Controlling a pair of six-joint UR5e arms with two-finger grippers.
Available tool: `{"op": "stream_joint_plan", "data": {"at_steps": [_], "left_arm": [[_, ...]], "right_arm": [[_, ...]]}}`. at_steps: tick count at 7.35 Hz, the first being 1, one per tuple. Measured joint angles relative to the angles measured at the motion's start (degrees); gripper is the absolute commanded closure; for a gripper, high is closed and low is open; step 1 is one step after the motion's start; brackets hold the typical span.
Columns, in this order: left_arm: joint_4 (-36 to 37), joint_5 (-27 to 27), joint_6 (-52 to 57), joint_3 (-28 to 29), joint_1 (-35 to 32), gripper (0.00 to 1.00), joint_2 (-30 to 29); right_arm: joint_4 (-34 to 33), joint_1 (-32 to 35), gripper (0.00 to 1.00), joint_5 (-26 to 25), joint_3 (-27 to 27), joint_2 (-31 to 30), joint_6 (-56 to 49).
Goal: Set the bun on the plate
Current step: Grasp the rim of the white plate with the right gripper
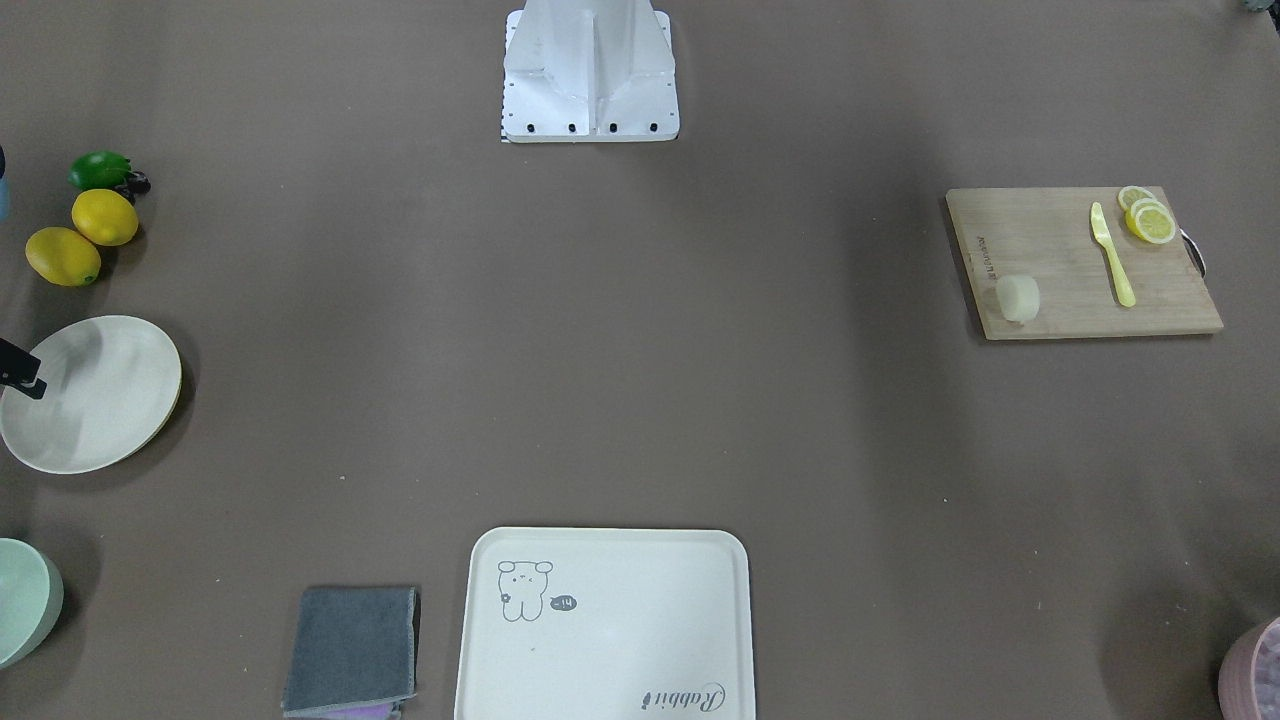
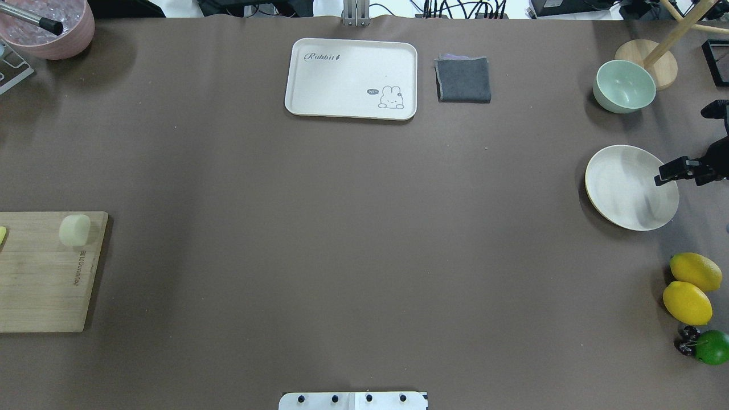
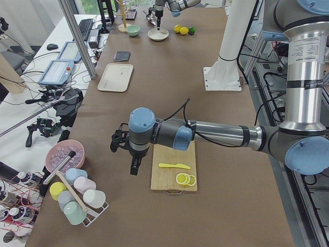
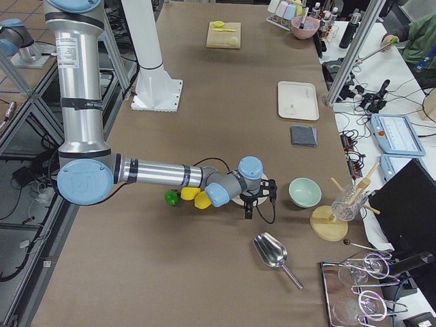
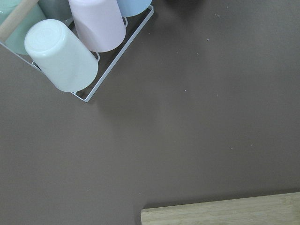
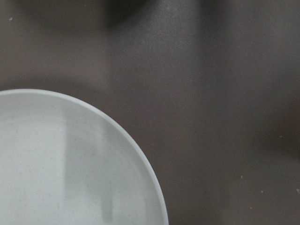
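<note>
The bun (image 1: pixel 1018 298) (image 2: pixel 74 230), a pale stubby cylinder, lies on a wooden cutting board (image 1: pixel 1060 250) (image 2: pixel 40 285). The round cream plate (image 1: pixel 95 400) (image 2: pixel 626 191) (image 6: pixel 65 168) sits bare at the table's other end. My right gripper (image 2: pixel 686 142) (image 4: pixel 257 201) hangs open over the plate's outer edge, holding nothing. One of its fingers (image 1: pixel 22 372) overlaps the rim. My left gripper (image 3: pixel 125 158) hovers just off the board's end toward the cup rack, away from the bun. It is open. Its wrist view shows a board edge (image 5: pixel 220 213) and the cup rack.
A yellow knife (image 1: pixel 1112 255) and lemon slices (image 1: pixel 1148 220) share the board. Two lemons (image 2: pixel 690 287) and a lime (image 2: pixel 712 347) lie near the plate, a green bowl (image 2: pixel 623 85) beyond it. A rabbit tray (image 2: pixel 351 78), grey cloth (image 2: pixel 463 80) and cup rack (image 5: pixel 70 47) stand around.
</note>
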Motion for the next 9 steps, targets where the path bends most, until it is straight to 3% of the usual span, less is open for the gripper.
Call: {"op": "stream_joint_plan", "data": {"at_steps": [4,6,9], "left_arm": [[-0.04,-0.01,0.07,0.18,-0.06,0.02,0.33],[-0.1,-0.04,0.07,0.17,-0.06,0.02,0.99],[-0.09,-0.01,0.07,0.24,-0.12,0.02,1.2]], "right_arm": [[1.84,-0.08,1.0,-0.09,-0.07,-0.13,0.91],[2.0,-0.12,1.0,0.54,1.8,0.98,7.37],[1.74,1.3,1.0,6.31,5.87,2.64,11.67]]}}
